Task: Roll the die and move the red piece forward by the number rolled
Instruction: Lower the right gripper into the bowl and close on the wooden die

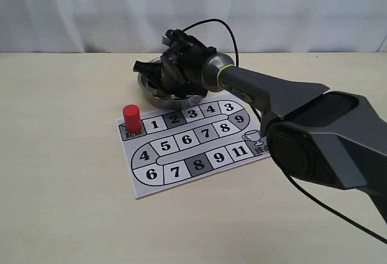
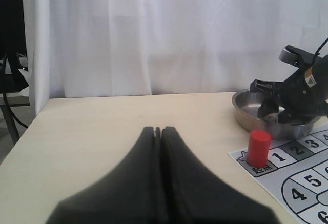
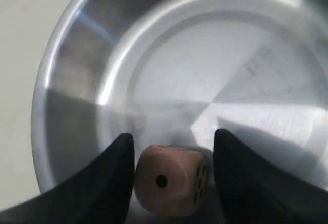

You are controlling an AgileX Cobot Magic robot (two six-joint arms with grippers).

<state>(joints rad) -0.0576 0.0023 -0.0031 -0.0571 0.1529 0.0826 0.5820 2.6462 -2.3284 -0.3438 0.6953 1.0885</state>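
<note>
Die [image 3: 171, 180] in steel bowl [image 3: 77, 106] between right hand [image 3: 173, 133] jaws, grip unclear; left hand [image 2: 158, 129] closed; beige table [image 1: 60, 185], white curtain [image 1: 91, 10].

Left hand [image 2: 158, 130] closed, right hand [image 3: 173, 135] lowered

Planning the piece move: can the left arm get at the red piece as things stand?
Probably yes: bare table lies between the left gripper and the upright red piece, and the right gripper is off in the steel bowl.
</note>
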